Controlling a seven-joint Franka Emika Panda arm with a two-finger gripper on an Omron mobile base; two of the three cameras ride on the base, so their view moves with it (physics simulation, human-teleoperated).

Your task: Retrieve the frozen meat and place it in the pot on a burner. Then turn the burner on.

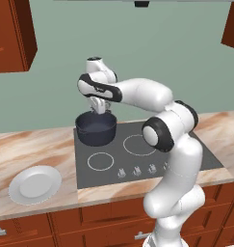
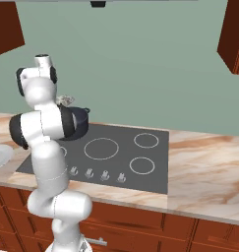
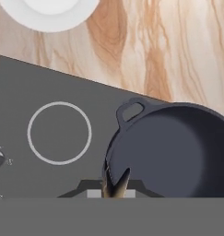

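Hand view: claw (image 3: 114, 188) pinches frozen meat (image 3: 116, 184) over pot (image 3: 173, 152) rim.

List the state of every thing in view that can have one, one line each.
gripper: shut on the frozen meat, above the pot's near rim.
frozen meat: held, not yet in the pot.
pot: upright on the cooktop, nothing inside.
plate: bare, on the counter left of the cooktop.
cooktop: no ring glowing.
knobs: too small to read.
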